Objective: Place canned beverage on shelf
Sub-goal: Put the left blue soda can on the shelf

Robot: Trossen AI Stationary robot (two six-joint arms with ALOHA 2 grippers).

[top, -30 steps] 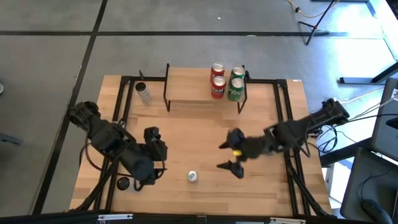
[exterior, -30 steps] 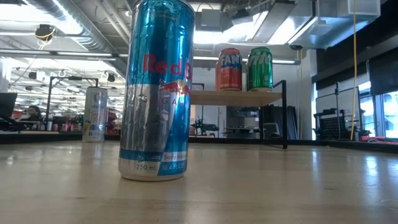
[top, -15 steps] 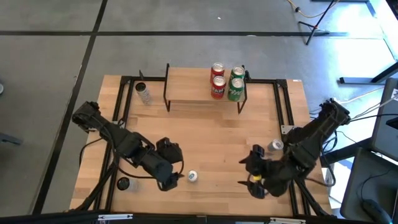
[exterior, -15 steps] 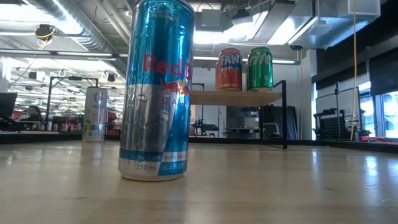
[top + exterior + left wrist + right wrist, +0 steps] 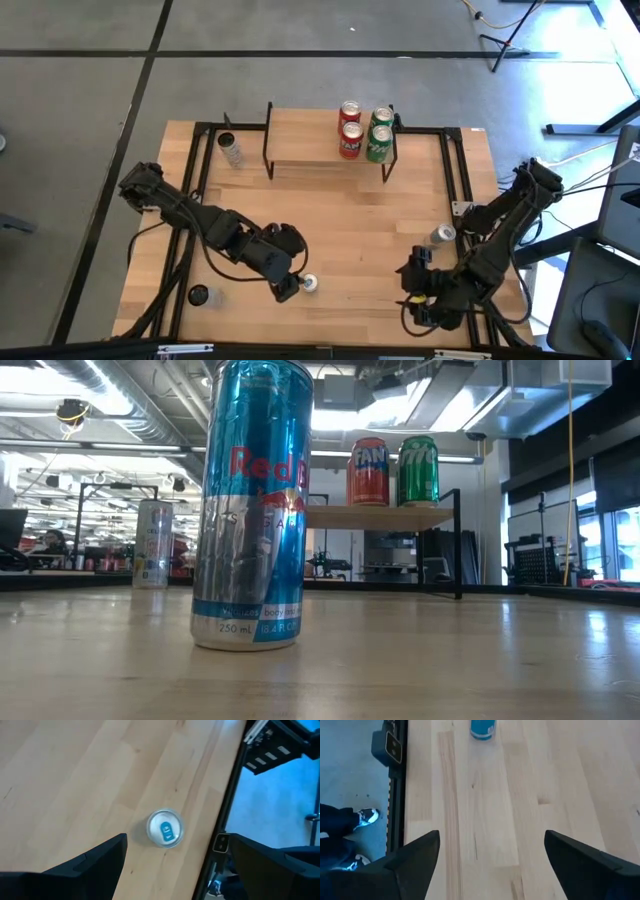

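Note:
A tall blue and silver can (image 5: pixel 310 284) stands upright on its base on the wooden table, near the front edge; it fills the low view (image 5: pixel 250 510). My left gripper (image 5: pixel 290 285) is open just left of and above it, and the can's top (image 5: pixel 165 828) shows between and beyond its fingers, untouched. My right gripper (image 5: pixel 415 292) is open and empty at the table's near right; its wrist view shows the can far off (image 5: pixel 483 727). The shelf (image 5: pixel 330 150) stands at the far middle, with red (image 5: pixel 368 472) and green (image 5: pixel 418 470) cans at its right end.
A silver can (image 5: pixel 232 150) stands at the far left beside the shelf and also shows in the low view (image 5: pixel 152 545). Another can (image 5: pixel 443 235) stands by the right black rail. A dark round thing (image 5: pixel 198 296) lies at the near left. The shelf's left part is bare.
My left gripper has gone toward the table's right and near edge, up to the blue can. My right gripper has drawn back from the table's middle toward the near right corner. The can has stayed where it was.

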